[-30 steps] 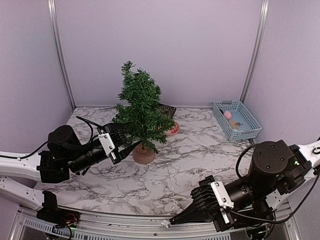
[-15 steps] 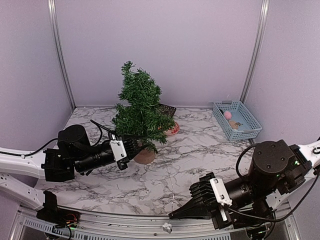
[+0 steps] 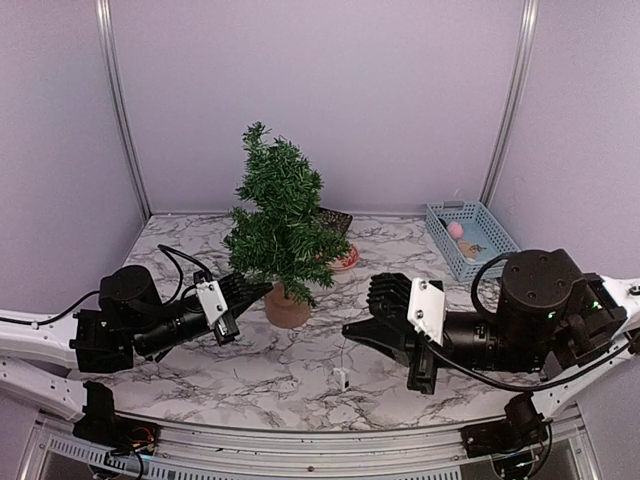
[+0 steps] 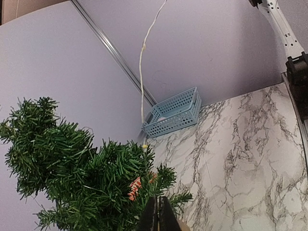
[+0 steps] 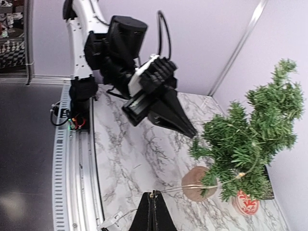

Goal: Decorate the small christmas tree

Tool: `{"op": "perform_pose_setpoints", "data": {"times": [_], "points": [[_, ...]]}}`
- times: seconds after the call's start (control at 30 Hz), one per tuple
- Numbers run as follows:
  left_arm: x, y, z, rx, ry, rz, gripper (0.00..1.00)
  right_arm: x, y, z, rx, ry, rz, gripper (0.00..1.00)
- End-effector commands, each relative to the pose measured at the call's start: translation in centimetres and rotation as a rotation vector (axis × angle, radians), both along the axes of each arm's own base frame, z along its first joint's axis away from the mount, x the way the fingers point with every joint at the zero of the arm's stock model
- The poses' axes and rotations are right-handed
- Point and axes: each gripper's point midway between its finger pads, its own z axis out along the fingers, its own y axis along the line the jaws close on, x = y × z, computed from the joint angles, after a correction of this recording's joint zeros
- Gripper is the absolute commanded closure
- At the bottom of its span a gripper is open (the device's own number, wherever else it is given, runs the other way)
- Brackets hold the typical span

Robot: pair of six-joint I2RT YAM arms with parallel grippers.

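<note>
Small christmas tree (image 3: 280, 215) stands at back-centre of table (image 3: 400, 270). R gripper (image 3: 350, 328) pinches thin light wire (image 4: 141, 86) leading to it. L gripper (image 3: 262, 288) clenched near low branches, prob. empty. Next: drape wire over branches, gently.

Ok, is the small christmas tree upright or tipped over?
Upright. The small christmas tree stands on its round base on the marble table, trunk vertical and tip pointing straight up.

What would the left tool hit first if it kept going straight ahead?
Probably the small christmas tree: the left tool points its tip into the lowest branches, very close already, though depth is unclear.
</note>
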Motion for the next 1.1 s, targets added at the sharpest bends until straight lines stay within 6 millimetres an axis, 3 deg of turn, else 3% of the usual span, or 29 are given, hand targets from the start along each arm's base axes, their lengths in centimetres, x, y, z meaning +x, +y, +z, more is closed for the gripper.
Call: {"op": "perform_pose_setpoints", "data": {"times": [0.0, 0.2, 0.47, 0.83, 1.07], "points": [[1.6, 2.8, 1.6, -0.132, 0.045, 0.095, 1.0, 4.8, -1.3, 3.7, 0.059, -0.12, -0.199, 1.0], [3.3, 5.0, 3.8, -0.289, 0.11, 0.14, 1.0, 9.3, 0.0, 6.2, 0.055, -0.304, -0.334, 1.0], [5.8, 6.1, 5.1, -0.4, 0.172, 0.218, 1.0, 16.2, 0.2, 12.6, 0.106, -0.564, -0.535, 1.0], [8.4, 8.0, 7.0, -0.528, 0.202, 0.327, 1.0, 23.2, 1.0, 16.2, 0.033, -0.782, -0.589, 1.0], [9.8, 8.2, 7.8, -0.573, 0.212, 0.361, 1.0, 26.1, 3.9, 17.9, 0.053, -0.833, -0.481, 1.0]]}}
